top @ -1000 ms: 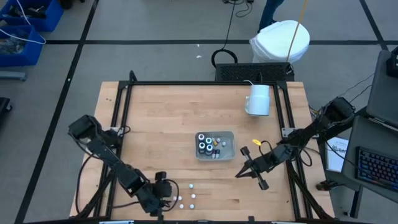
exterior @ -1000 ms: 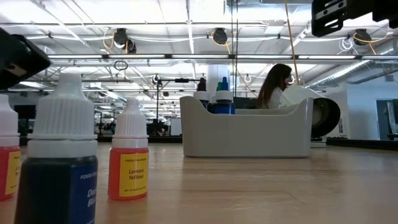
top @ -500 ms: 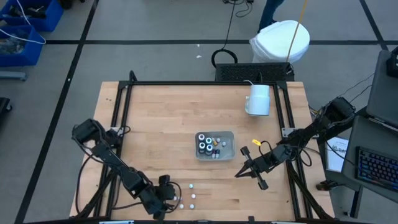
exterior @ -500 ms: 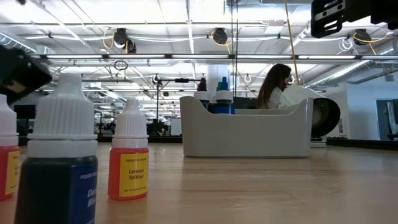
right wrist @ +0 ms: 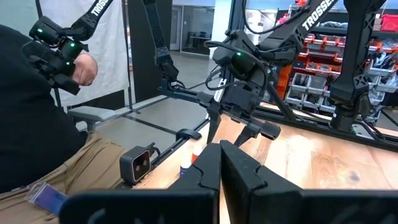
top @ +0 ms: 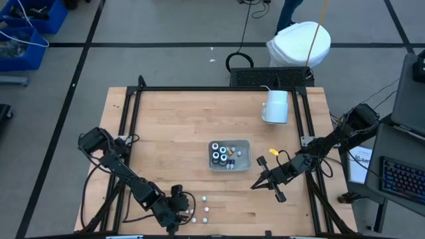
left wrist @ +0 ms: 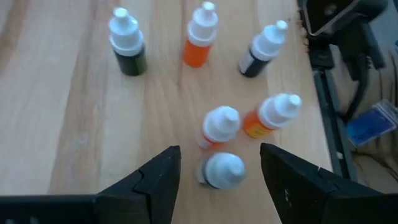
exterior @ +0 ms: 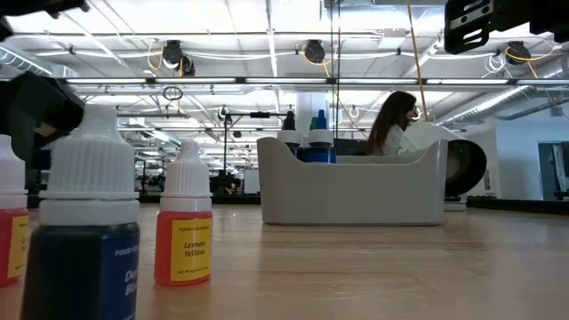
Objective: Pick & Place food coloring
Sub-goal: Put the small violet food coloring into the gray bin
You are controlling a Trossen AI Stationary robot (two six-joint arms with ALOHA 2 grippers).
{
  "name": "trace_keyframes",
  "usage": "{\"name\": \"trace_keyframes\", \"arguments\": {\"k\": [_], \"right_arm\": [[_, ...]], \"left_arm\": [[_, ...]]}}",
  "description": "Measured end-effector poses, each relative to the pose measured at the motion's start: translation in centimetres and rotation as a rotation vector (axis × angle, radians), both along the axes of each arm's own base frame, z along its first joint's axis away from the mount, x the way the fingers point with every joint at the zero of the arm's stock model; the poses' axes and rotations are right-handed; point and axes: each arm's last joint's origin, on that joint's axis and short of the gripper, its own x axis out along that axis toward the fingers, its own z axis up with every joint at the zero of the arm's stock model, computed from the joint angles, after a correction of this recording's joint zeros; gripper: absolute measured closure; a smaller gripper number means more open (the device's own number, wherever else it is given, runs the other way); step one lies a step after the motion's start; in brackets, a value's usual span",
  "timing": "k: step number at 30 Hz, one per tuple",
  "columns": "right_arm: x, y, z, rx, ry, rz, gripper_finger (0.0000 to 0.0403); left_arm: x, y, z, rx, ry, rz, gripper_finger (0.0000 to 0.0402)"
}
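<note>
Several white-capped food coloring bottles (left wrist: 221, 124) stand upright on the wooden table near its front edge, left of the middle (top: 204, 198). My left gripper (left wrist: 219, 151) slants down over them, open. One bottle's white cap (left wrist: 222, 169) sits between its fingers, apart from both. In the low view a blue bottle (exterior: 89, 231) and a yellow one (exterior: 184, 227) stand close up, with the left gripper (exterior: 36, 107) dark above them. More bottles and dark pots sit in the grey tray (top: 230, 154). My right gripper (top: 255, 186) hovers shut to the right of the tray, holding nothing.
A white mug (top: 276, 106) lies at the table's far right. Black frame rails (top: 126, 133) run along the table's edges. In the low view a person (exterior: 396, 124) shows behind the tray (exterior: 351, 182). Bare wood lies between the tray and the loose bottles.
My left gripper has sunk a little and crept toward the loose bottles at the table's near edge. The bottles have stayed where they were.
</note>
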Motion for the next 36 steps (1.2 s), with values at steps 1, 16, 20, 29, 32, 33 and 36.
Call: {"name": "trace_keyframes", "arguments": {"k": [1, 16, 20, 29, 32, 33, 36], "right_arm": [[0.00, 0.00, 0.00, 0.000, 0.000, 0.000, 0.0403], [0.10, -0.24, -0.01, -0.027, -0.011, -0.090, 0.0403], [0.20, -0.54, -0.04, -0.022, -0.004, -0.200, 0.0403], [0.19, -0.54, -0.10, -0.025, 0.001, -0.202, 0.0403], [0.19, -0.54, -0.12, -0.027, 0.003, -0.202, 0.0403], [0.19, -0.54, -0.13, -0.027, 0.003, -0.202, 0.0403], [0.19, -0.54, -0.17, -0.030, 0.006, -0.202, 0.0403]], "left_arm": [[0.02, 0.06, -0.02, 0.003, 0.003, 0.001, 0.0176], [-0.18, 0.17, -0.20, 0.015, 0.028, 0.006, 0.0198], [-0.24, 0.24, -0.27, 0.023, 0.037, 0.005, 0.0239], [-0.30, 0.14, -0.21, 0.005, 0.055, -0.023, 0.0322], [-0.40, 0.17, -0.24, 0.004, 0.075, -0.035, 0.0333], [-0.44, 0.16, -0.26, 0.005, 0.078, -0.037, 0.0333], [-0.51, 0.11, -0.28, -0.002, 0.088, -0.049, 0.0329]]}}
